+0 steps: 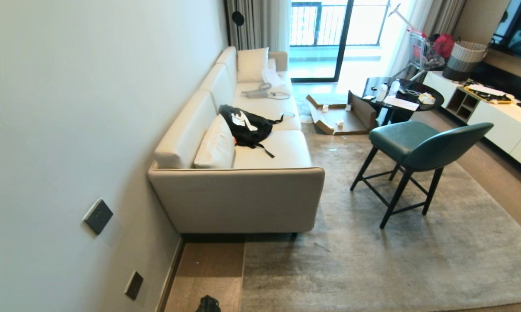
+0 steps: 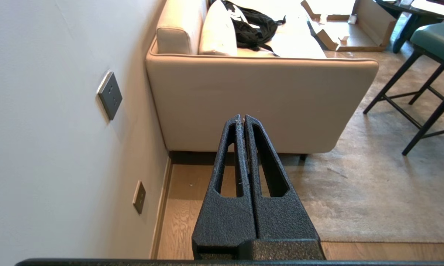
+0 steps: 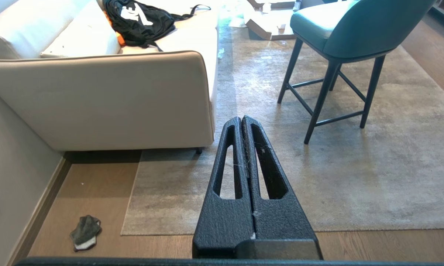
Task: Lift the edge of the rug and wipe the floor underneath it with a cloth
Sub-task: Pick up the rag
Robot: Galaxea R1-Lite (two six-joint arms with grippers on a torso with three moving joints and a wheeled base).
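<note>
The rug edge lies flat on the floor, below and just ahead of your right gripper, which is closed and empty. The cloth sits on bare planks beyond the rug's corner, near the wall, well apart from both grippers. Your left gripper is likewise closed, holding nothing.

Risks: you likely cannot pinch a flat hem without scraping the planks; the smooth floor may let the rug slide. The sofa and chair rest on the rug and may resist lifting.
</note>
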